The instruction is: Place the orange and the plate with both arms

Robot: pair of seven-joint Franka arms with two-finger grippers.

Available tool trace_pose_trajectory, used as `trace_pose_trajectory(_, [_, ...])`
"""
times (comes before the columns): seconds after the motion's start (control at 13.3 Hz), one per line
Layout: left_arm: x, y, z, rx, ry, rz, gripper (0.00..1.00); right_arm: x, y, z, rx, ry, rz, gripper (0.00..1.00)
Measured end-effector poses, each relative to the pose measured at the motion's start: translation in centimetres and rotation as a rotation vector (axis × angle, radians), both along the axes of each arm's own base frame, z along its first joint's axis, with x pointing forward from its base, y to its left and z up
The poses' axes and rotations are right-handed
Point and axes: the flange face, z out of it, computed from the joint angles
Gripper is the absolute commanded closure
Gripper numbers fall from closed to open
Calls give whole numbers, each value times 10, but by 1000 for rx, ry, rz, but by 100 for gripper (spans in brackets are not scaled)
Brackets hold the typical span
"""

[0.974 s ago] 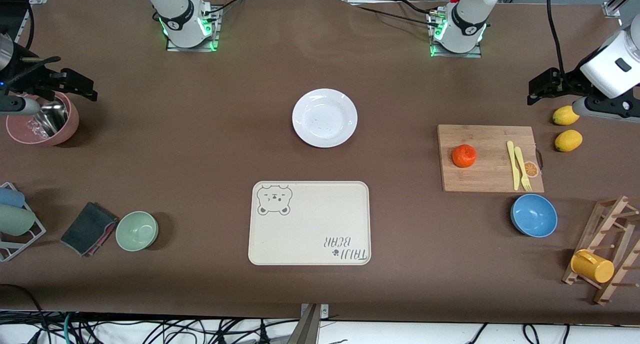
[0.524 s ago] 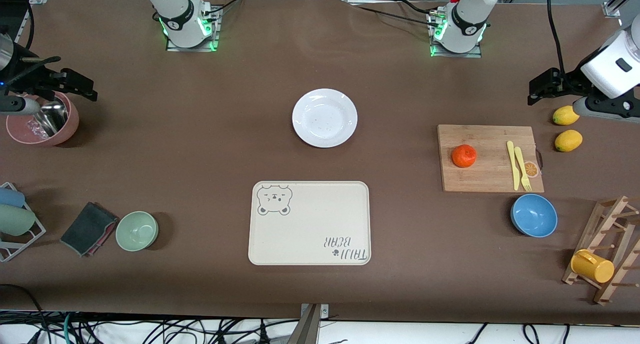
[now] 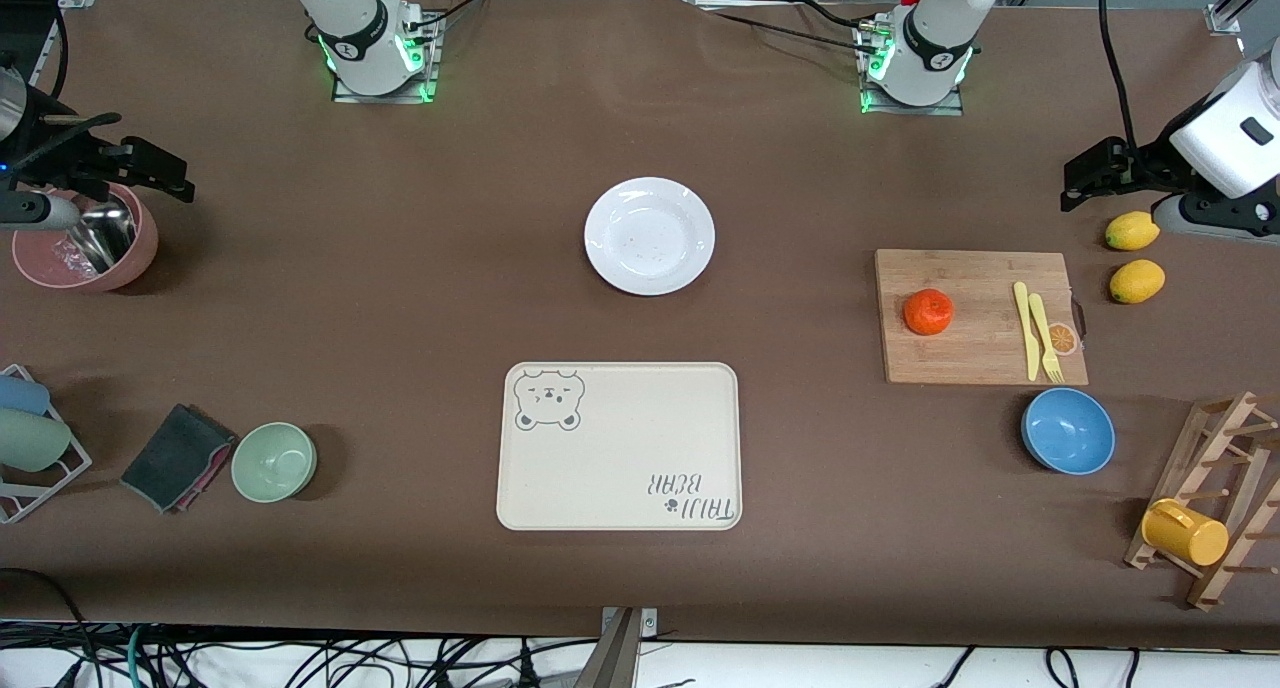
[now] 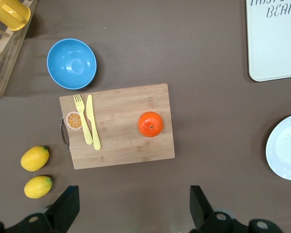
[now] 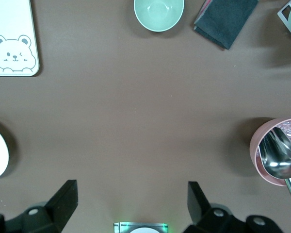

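1. Since a second ago only the left gripper (image 3: 1085,173) has shifted, edging slightly to the right at the right edge of the front view; everything on the table lies as it did.
2. Left gripper: fingers spread wide and empty, hanging over bare table at the upper right, probably poised to drop on the orange.
3. Right gripper (image 3: 150,173): spread and empty too, waiting at the upper left edge over the pink bowl (image 3: 85,248).
4. Orange (image 3: 928,311) sits loose on the board (image 3: 980,316), right of centre, beside a yellow knife (image 3: 1024,328) and fork (image 3: 1043,340).
5. Plate (image 3: 650,235) lies empty at upper centre, between the arms' bases; the tray (image 3: 619,446) below it is bare, likely the goal.
6. Pink bowl holds a metal scoop (image 5: 280,156); blue bowl (image 3: 1068,430) and green bowl (image 3: 274,461) look empty.
7. Two lemons (image 3: 1134,256) lie under the left arm.
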Motion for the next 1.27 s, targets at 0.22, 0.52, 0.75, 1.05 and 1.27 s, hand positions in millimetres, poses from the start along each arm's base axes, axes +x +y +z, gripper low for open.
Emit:
trace_pose_trajectory(0.22, [0, 0, 0, 0, 0, 1, 0, 0, 0, 0, 0, 0, 0, 0])
trace_pose_trajectory(0.52, [0, -1, 0, 0, 0, -2, 0, 0, -1, 0, 0, 1, -1, 0])
trace_pose_trajectory(0.75, [0, -5, 0, 0, 0, -9, 0, 0, -1, 0, 0, 1, -1, 0])
trace_pose_trajectory(1.05, [2, 0, -4, 0, 8, -1, 0, -1, -1, 0, 0, 4, -1, 0])
trace_pose_trajectory(1.27, [13, -3, -32, -1, 58, -6, 0, -1, -1, 0, 0, 6, -2, 0])
